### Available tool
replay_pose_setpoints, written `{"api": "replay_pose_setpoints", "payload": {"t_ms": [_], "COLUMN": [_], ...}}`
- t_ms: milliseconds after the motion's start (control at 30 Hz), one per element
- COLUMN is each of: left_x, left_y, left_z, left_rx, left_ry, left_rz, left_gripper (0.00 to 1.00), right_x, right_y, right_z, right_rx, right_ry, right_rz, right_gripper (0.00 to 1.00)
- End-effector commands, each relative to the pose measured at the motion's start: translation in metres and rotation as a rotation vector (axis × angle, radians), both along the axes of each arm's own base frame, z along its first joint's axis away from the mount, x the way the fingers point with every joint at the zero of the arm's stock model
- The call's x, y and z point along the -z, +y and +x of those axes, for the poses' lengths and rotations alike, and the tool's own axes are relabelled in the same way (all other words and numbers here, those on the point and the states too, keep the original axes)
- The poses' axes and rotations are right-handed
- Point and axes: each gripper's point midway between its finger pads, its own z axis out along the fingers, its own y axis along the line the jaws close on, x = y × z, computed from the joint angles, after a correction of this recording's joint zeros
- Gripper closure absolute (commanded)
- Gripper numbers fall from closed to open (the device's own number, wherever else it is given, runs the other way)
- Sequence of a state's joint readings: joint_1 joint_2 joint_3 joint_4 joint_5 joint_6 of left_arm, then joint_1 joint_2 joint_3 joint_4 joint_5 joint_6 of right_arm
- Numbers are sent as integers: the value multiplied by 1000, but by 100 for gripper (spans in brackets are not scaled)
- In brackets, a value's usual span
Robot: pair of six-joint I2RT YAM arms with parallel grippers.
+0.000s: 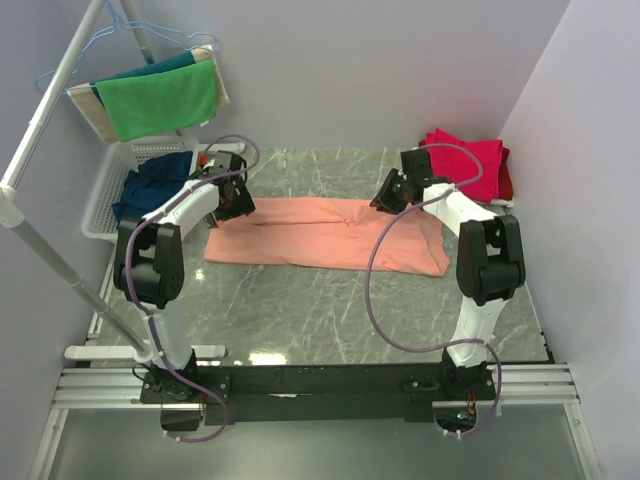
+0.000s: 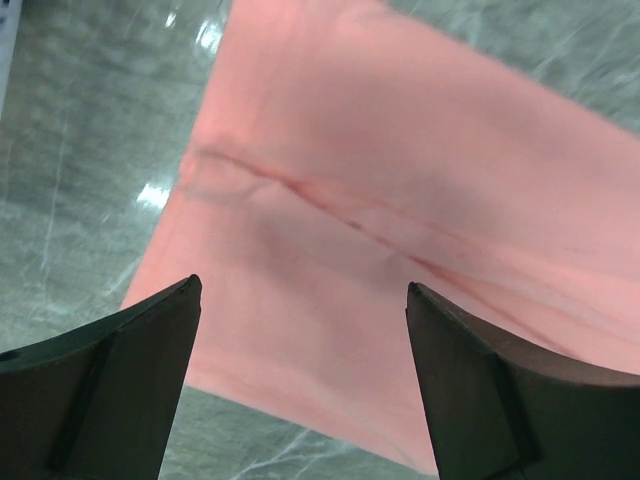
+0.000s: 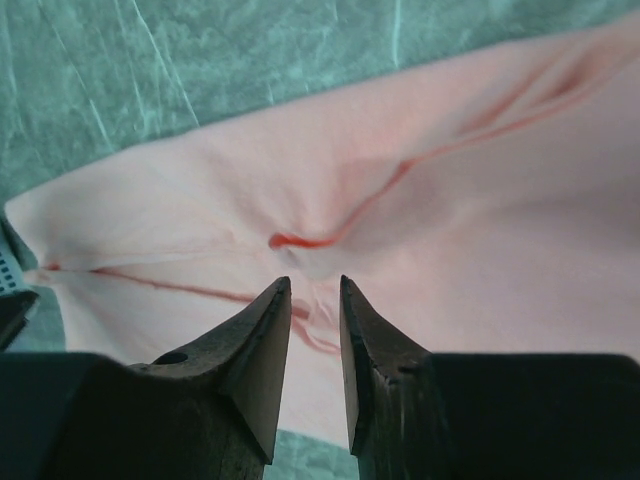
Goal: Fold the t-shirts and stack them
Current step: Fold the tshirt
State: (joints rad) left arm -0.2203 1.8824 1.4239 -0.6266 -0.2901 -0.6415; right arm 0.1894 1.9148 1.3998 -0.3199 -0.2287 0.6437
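Observation:
A salmon-orange t-shirt (image 1: 320, 232) lies folded into a long band across the middle of the marble table (image 1: 330, 310). My left gripper (image 1: 232, 205) hovers over its left end, jaws wide open and empty; the left wrist view shows the shirt (image 2: 400, 150) below the gripper (image 2: 300, 290). My right gripper (image 1: 388, 195) is over the right part, near the far edge. Its jaws are only a narrow gap apart with nothing between them (image 3: 315, 285), just above a crease in the shirt (image 3: 450, 230). Crimson-pink and red t-shirts (image 1: 470, 165) sit stacked at the far right. A navy t-shirt (image 1: 155, 185) lies in the basket.
A white basket (image 1: 100, 200) stands at the far left beside the table. Green, teal and beige cloths (image 1: 160, 100) hang on a rack above it. A white pole (image 1: 40, 250) slants down the left side. Walls close in the right and back.

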Motion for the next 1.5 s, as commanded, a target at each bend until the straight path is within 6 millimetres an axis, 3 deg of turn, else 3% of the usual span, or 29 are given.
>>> {"api": "replay_pose_setpoints", "payload": {"t_ms": [0, 33, 100, 200, 400, 500, 667, 800, 1000, 1233, 1367, 1433, 1467], "left_x": [-1, -5, 10, 18, 29, 47, 71, 77, 74, 55, 28, 24, 22], "left_y": [-11, -12, -11, -14, -12, -5, 7, 9, 12, 15, -17, -27, -31], "left_z": [28, 36, 35, 32, 14, 4, -20, -54, -106, -161, -188, -201, -212], "left_rx": [22, 14, 2, -5, -20, -45, -91, -92, -128, -164, -41, -11, 15], "left_ry": [-7, -13, 35, 50, 66, 114, 208, 257, 308, 363, 355, 373, 386], "left_rz": [-7, -7, 1, -15, -28, 4, 66, 109, 152, 140, 127, 113, 116], "left_gripper": [12, 12, 12, 12, 11, 11, 11, 11, 10, 10, 10, 10, 10], "right_x": [-29, -29, -28, -27, -29, -28, -28, -27, -28, -29, -28, -27, -17], "right_y": [-5, -5, -5, -4, 5, 15, 30, 37, 37, 24, 6, -15, -19], "right_z": [-23, -26, -33, -40, -47, -50, -55, -56, -56, -58, -57, -50, -48], "right_rx": [-15, -16, -20, -26, -65, -95, -136, -159, -166, -126, -59, 16, 29], "right_ry": [-33, -30, -20, -11, -6, 0, -1, 0, 1, 15, 47, 68, 99], "right_rz": [-46, -47, -52, -63, -59, -77, -95, -98, -118, -173, -249, -332, -361], "right_gripper": [66, 66, 66, 66, 66, 66, 66, 66, 66, 66, 66, 66, 66]}}
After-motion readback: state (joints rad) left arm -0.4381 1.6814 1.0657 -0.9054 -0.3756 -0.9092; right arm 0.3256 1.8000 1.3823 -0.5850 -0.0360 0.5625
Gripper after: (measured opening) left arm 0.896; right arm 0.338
